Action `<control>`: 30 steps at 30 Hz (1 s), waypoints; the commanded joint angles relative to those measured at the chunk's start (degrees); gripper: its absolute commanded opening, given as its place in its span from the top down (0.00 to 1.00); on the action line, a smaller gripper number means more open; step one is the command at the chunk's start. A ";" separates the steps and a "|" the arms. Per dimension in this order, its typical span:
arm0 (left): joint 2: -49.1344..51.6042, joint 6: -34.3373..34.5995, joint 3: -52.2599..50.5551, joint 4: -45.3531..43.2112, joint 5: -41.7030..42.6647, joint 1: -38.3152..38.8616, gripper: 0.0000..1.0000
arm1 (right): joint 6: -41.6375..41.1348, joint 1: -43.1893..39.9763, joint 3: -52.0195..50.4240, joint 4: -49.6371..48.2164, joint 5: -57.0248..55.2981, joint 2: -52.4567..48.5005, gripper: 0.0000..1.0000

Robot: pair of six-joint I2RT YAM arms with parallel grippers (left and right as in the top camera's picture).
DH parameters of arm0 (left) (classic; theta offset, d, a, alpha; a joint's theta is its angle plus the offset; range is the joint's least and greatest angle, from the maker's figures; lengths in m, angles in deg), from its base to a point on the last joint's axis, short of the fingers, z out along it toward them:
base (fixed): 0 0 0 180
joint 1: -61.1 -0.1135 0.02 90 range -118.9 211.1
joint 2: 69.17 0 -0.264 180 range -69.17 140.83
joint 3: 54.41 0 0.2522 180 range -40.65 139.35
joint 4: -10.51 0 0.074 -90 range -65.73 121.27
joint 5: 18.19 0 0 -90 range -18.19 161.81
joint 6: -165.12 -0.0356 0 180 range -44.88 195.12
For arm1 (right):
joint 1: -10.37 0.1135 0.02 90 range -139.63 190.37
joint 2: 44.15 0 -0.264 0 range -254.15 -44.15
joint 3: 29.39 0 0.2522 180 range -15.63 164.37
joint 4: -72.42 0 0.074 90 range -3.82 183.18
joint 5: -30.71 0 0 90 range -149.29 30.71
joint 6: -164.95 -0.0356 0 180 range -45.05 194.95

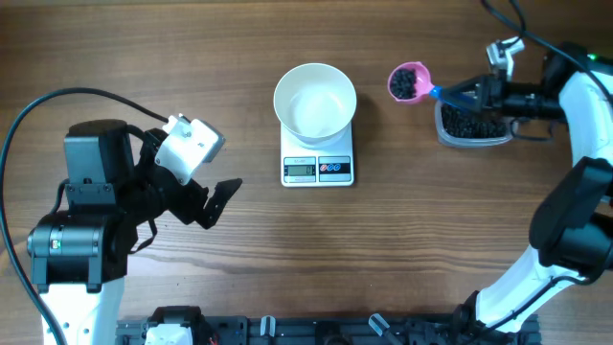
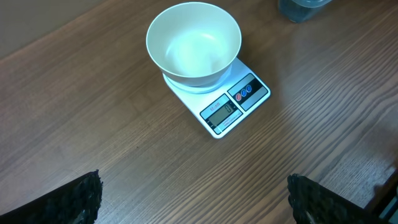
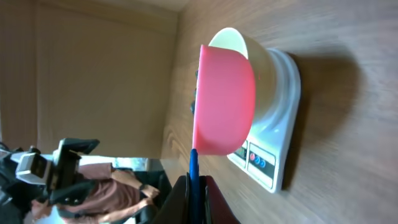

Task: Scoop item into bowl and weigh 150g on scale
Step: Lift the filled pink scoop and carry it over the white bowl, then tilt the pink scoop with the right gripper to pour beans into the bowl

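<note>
Firstly, table: brown wood grain, carrying everything listed below.

Left gripper: mine, on the black arm at the near left of the table. Its jaws stand wide apart and hold nothing. It hangs over bare wood, well apart from the scale, which its wrist camera sees ahead of it.

Right gripper: mine, on the white arm at the far right. Its jaws are closed tight on the blue handle of the scoop, directly above the tub.

Scale: small, white and rectangular, near the middle of the table. It has a grey display and three small buttons on its front edge. The reading is 0.

Bowl: round, plain white, sitting upright on the scale and covering most of its platform. Its inside shows plain white.

Tub: clear plastic with rounded corners, at the right of the table and well apart from the scale. It is partly hidden under my right gripper.

Scoop: a pink cup on a blue handle, held roughly level. It sits between bowl and tub, just left of the tub and not over the bowl.

Item: tiny round black beads. One small heap fills the scoop, and a larger dark mass lies in the tub.
</note>
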 commanded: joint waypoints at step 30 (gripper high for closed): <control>0.02 -0.92 1.05 0.04 1.09 -0.26 0.00 | 3.02 30.88 -0.02 -29.42 -40.98 1.84 0.96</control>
